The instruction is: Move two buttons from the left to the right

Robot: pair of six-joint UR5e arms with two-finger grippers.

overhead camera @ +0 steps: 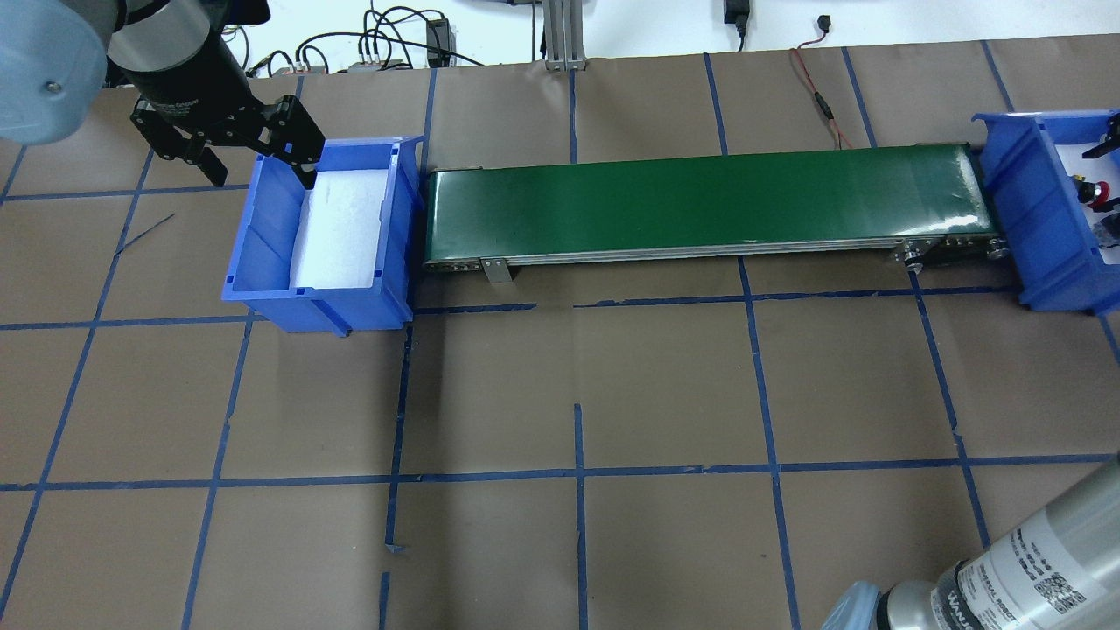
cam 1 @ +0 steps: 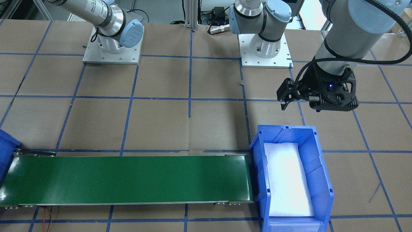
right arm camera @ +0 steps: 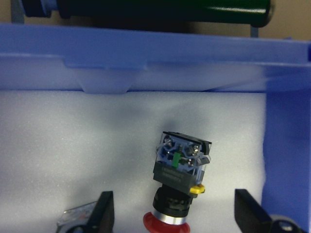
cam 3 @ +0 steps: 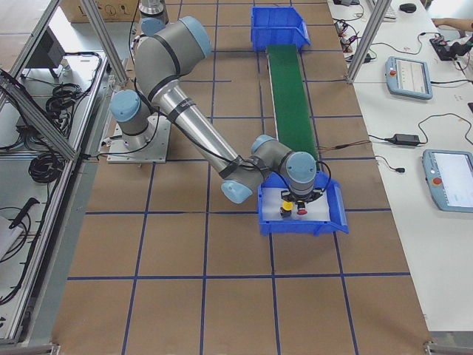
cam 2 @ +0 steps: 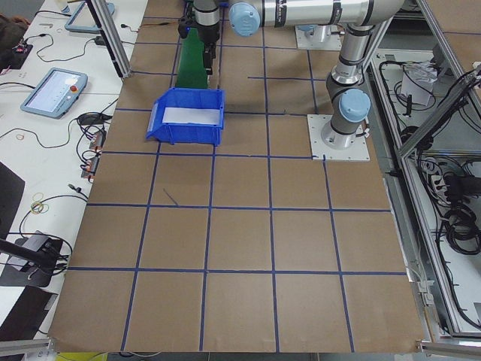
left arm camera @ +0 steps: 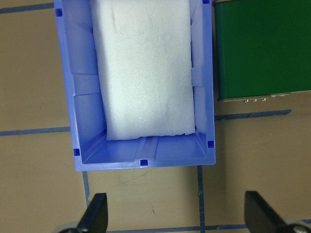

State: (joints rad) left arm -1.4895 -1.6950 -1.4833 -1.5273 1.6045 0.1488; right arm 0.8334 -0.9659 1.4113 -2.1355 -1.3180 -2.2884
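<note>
The red-capped button (right arm camera: 179, 180) lies on its side on the white foam of the right blue bin (overhead camera: 1028, 206); it also shows in the overhead view (overhead camera: 1098, 191). The exterior right view shows a second button (cam 3: 283, 213) with a yellow part beside the red one (cam 3: 301, 211). My right gripper (right arm camera: 177, 216) is open and hovering above the red button without touching it. My left gripper (overhead camera: 256, 166) is open and empty, hovering above the far end of the left blue bin (overhead camera: 262, 232), which holds only white foam.
A green conveyor belt (overhead camera: 709, 206) runs between the two blue bins. A silver part (right arm camera: 75, 218) lies on the foam by my right gripper's left finger. The brown table (overhead camera: 577, 394) is marked with blue tape lines.
</note>
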